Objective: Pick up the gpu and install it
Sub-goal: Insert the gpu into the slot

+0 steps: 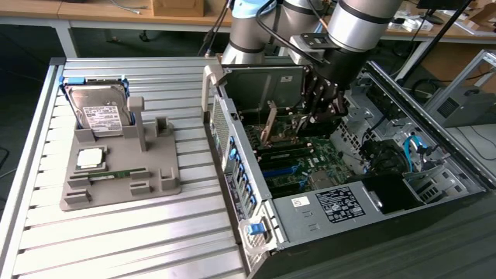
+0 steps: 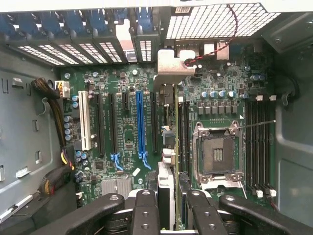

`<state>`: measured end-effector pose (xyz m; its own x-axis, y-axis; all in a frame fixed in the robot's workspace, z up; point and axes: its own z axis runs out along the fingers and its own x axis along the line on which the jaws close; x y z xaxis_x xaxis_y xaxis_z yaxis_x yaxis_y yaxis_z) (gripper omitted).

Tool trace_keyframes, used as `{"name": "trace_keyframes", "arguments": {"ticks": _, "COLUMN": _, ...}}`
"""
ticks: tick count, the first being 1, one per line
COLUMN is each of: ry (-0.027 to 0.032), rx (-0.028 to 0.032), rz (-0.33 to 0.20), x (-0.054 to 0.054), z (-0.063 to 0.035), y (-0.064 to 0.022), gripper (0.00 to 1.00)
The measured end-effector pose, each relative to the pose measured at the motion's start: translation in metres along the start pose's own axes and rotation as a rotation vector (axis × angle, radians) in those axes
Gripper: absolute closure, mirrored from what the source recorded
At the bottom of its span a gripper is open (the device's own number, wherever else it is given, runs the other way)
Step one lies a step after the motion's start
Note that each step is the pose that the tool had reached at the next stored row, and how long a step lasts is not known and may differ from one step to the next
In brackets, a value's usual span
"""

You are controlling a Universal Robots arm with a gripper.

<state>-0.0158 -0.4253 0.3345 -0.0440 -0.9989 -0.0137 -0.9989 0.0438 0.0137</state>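
GPU held over open computer case — pincer inside chassis

Left to right in the exterior view: grey parts stand [image 1: 116, 174] on the slatted worktop [image 1: 116, 238], carrying the silver hard drive [image 1: 101, 113]; open computer case [image 1: 326, 209]; pincer [image 1: 326, 110] partly closed, gripping the gpu [image 2: 166, 127] edge-on — upright above the motherboard [image 2: 127, 147], beside the blue slot [image 2: 141, 122].

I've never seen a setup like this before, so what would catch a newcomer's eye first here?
The open computer case on the exterior view's right, motherboard bare, with the robot's gripper inside it holding the gpu edge-on over the slots. On the left, a grey holder carries a hard drive, a processor chip and a memory stick.
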Motion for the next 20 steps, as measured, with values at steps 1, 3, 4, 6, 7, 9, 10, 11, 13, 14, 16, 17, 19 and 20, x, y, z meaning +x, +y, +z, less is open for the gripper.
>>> {"name": "trace_keyframes", "arguments": {"ticks": 1, "ry": 0.0001, "rx": 0.0, "rz": 0.0, "x": 0.0, "z": 0.0003, "y": 0.0003, "gripper": 0.73}}
{"name": "trace_keyframes", "arguments": {"ticks": 3, "ry": 0.0001, "rx": 0.0, "rz": 0.0, "x": 0.0001, "z": 0.0006, "y": 0.0011, "gripper": 0.73}}
{"name": "trace_keyframes", "arguments": {"ticks": 4, "ry": 0.0001, "rx": 0.0, "rz": 0.0, "x": 0.0001, "z": 0.0009, "y": 0.0015, "gripper": 0.73}}
{"name": "trace_keyframes", "arguments": {"ticks": 6, "ry": 0.0001, "rx": 0.0, "rz": 0.0, "x": 0.0001, "z": 0.0013, "y": 0.0019, "gripper": 0.73}}
{"name": "trace_keyframes", "arguments": {"ticks": 7, "ry": 0.0001, "rx": 0.0, "rz": 0.0, "x": 0.0001, "z": 0.0015, "y": 0.0019, "gripper": 0.73}}
{"name": "trace_keyframes", "arguments": {"ticks": 9, "ry": 0.0002, "rx": -0.0001, "rz": 0.0, "x": 0.0001, "z": 0.0017, "y": 0.002, "gripper": 0.73}}
{"name": "trace_keyframes", "arguments": {"ticks": 10, "ry": 0.0001, "rx": -0.0001, "rz": 0.0, "x": 0.0001, "z": 0.002, "y": 0.002, "gripper": 0.73}}
{"name": "trace_keyframes", "arguments": {"ticks": 11, "ry": 0.0001, "rx": 0.0, "rz": 0.0, "x": 0.0002, "z": 0.0021, "y": 0.0021, "gripper": 0.73}}
{"name": "trace_keyframes", "arguments": {"ticks": 13, "ry": 0.0001, "rx": 0.0, "rz": 0.0, "x": 0.0003, "z": 0.0035, "y": 0.0023, "gripper": 0.73}}
{"name": "trace_keyframes", "arguments": {"ticks": 14, "ry": 0.0001, "rx": 0.0, "rz": 0.0, "x": 0.0004, "z": 0.0037, "y": 0.0023, "gripper": 0.73}}
{"name": "trace_keyframes", "arguments": {"ticks": 16, "ry": 0.0001, "rx": 0.0, "rz": 0.0, "x": 0.0004, "z": 0.0041, "y": 0.0024, "gripper": 0.73}}
{"name": "trace_keyframes", "arguments": {"ticks": 17, "ry": 0.0, "rx": 0.0, "rz": 0.0, "x": 0.0004, "z": 0.0044, "y": 0.0024, "gripper": 0.73}}
{"name": "trace_keyframes", "arguments": {"ticks": 19, "ry": 0.0001, "rx": -0.0001, "rz": 0.0, "x": 0.0004, "z": 0.0048, "y": 0.0025, "gripper": 0.73}}
{"name": "trace_keyframes", "arguments": {"ticks": 20, "ry": 0.0001, "rx": 0.0, "rz": 0.0, "x": 0.0004, "z": 0.005, "y": 0.0027, "gripper": 0.73}}
